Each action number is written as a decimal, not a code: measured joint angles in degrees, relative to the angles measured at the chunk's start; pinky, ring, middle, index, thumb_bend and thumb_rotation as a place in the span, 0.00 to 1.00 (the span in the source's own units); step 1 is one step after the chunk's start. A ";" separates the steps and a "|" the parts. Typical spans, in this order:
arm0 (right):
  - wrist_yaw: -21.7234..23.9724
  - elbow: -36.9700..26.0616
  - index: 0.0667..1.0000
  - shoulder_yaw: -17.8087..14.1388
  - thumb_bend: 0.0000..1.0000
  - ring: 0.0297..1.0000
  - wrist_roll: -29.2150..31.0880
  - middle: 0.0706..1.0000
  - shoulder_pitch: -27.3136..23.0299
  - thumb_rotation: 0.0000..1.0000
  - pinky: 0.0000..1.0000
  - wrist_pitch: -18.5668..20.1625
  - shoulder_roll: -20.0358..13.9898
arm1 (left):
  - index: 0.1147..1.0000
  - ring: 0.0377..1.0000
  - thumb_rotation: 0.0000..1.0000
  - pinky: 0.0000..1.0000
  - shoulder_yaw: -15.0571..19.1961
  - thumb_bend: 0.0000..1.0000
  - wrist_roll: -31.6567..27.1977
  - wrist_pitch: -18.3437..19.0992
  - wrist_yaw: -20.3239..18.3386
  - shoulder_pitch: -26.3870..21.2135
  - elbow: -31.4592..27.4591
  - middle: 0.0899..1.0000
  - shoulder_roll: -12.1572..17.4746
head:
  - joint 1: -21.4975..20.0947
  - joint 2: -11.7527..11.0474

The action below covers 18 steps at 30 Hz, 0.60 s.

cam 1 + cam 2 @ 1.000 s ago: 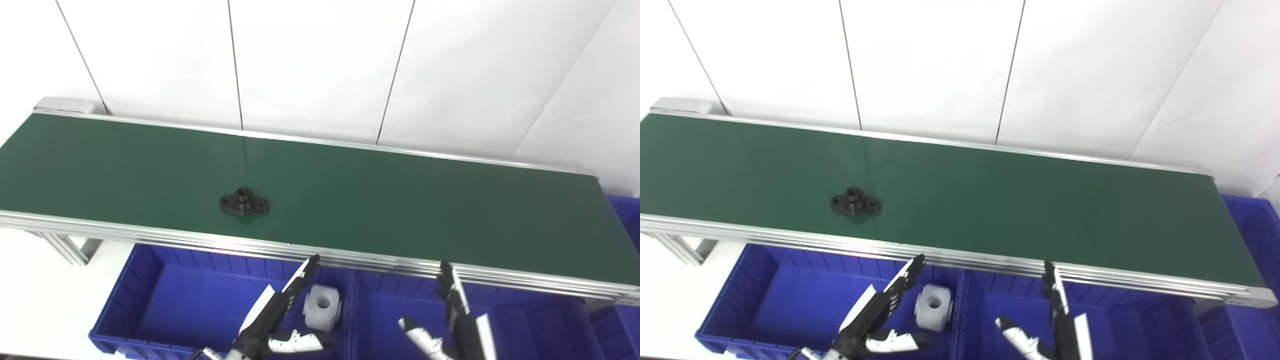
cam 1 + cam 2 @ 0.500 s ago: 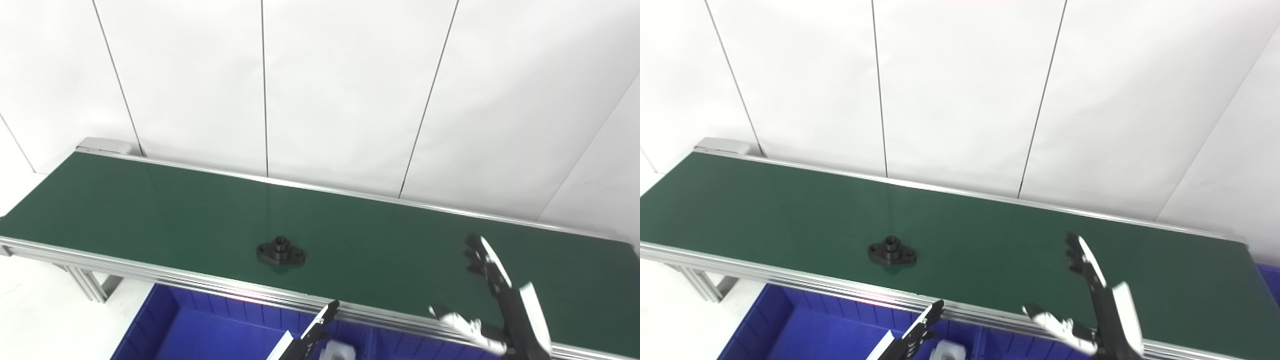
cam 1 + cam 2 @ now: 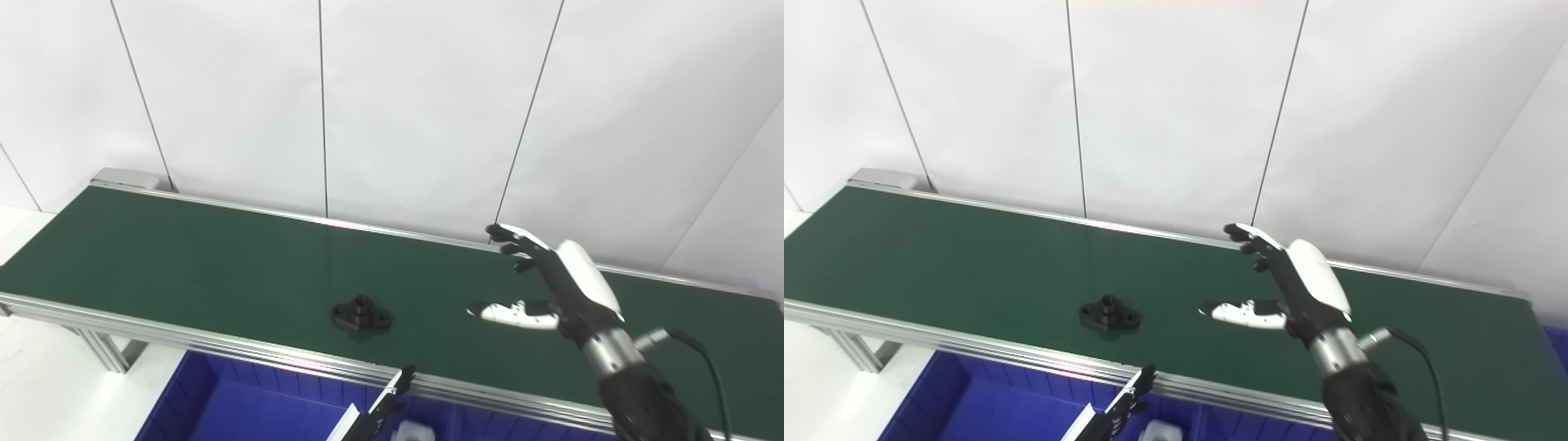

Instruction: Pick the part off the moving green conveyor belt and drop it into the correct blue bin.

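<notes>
A small black flanged part (image 3: 361,314) lies on the green conveyor belt (image 3: 184,257), near its front edge. It also shows in the right eye view (image 3: 1110,314). My right hand (image 3: 551,282) is open and empty, raised above the belt to the right of the part, fingers spread, thumb pointing left. Only the fingertips of my left hand (image 3: 392,395) show at the bottom, over the blue bin (image 3: 245,404) in front of the belt; its state is hidden.
A white block (image 3: 416,433) lies in the blue bin just below the belt's front rail (image 3: 245,352). A white panelled wall stands behind the belt. The belt's left end (image 3: 125,179) has a metal cap.
My right hand has risen and moved left and farther over the belt, toward the part. The part has drifted a little to the right. Between the earliest frames the camera tilted up.
</notes>
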 measured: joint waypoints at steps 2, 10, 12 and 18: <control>0.75 3.24 0.82 2.05 0.83 0.74 -1.79 0.79 -1.99 0.41 0.66 0.26 -0.07 | 0.97 0.97 0.48 0.91 -0.09 0.81 -0.75 -0.02 -0.14 0.01 -0.02 0.98 0.16 | -1.57 -0.09; 1.64 12.41 0.81 7.77 0.83 0.76 -6.92 0.79 -8.55 0.40 0.66 0.20 -0.10 | 1.00 0.98 0.53 0.93 -0.54 0.80 -0.85 -0.03 -1.96 0.95 -2.20 1.00 1.57 | -5.89 2.02; 2.09 14.18 0.80 9.10 0.82 0.76 -8.23 0.79 -9.93 0.38 0.65 0.24 0.08 | 1.00 0.99 0.54 0.94 -0.46 0.80 -0.86 0.01 -2.40 0.97 -2.37 1.00 1.91 | -6.93 2.63; 3.24 18.68 0.78 11.97 0.83 0.76 -10.69 0.78 -13.04 0.34 0.65 0.48 1.11 | 1.00 1.00 0.54 0.96 -0.53 0.77 -2.83 0.56 -3.20 2.29 -4.94 1.00 1.97 | -8.17 3.87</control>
